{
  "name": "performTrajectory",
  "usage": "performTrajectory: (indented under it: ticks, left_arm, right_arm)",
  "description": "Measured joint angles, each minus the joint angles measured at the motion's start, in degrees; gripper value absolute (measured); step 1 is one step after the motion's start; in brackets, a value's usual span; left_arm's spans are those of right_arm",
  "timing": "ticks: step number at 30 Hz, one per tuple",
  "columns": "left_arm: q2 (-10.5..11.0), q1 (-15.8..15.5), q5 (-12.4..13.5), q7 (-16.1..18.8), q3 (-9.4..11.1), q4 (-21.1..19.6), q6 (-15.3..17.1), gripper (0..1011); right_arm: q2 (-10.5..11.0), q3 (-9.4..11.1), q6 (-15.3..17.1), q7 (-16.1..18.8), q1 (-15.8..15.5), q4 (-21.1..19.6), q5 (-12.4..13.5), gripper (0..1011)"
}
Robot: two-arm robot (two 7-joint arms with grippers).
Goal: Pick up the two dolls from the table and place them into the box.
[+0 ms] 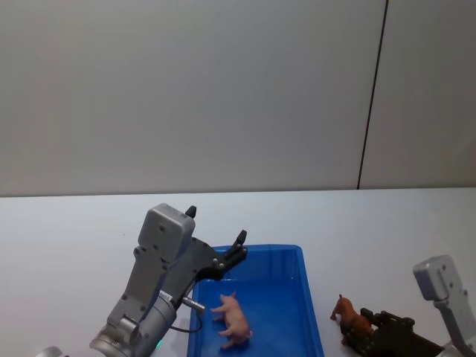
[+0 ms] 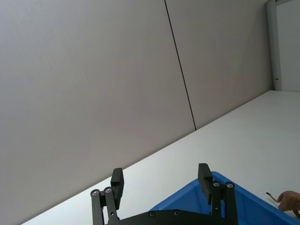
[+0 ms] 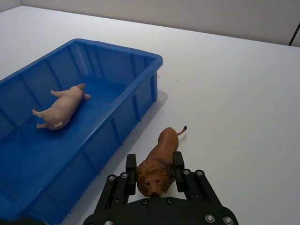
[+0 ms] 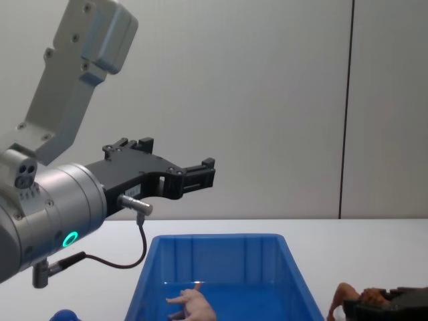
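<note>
The lion (image 3: pixel 159 164) stands on the table (image 3: pixel 234 93) just right of the box (image 3: pixel 136 101), lengthwise along the right gripper (image 3: pixel 154 161), head toward it, tail away. Its fingers pinch the mane. The pig (image 3: pixel 61 108) lies on its side inside the box, head toward the far wall. The left gripper (image 2: pixel 160 174) hovers spread above the box's far left corner.

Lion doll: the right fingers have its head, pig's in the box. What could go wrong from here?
1. The right gripper pinches the lion only at its head, body sticking out ahead; it may swivel or slip when lifted.
2. The box wall stands beside the lion; a low carry would likely hit its rim.
3. The left gripper hangs open over the box; the arms might clash there.
</note>
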Motion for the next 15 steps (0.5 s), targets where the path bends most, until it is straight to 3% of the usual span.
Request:
performTrajectory:
  ticks: [15]
  left_arm:
    - [0.0,0.0,0.0,0.0,0.0,0.0,0.0,1001]
  right_arm:
    - [-0.01,0.01,-3.65,-0.71,0.15,-2.03,-0.92,426]
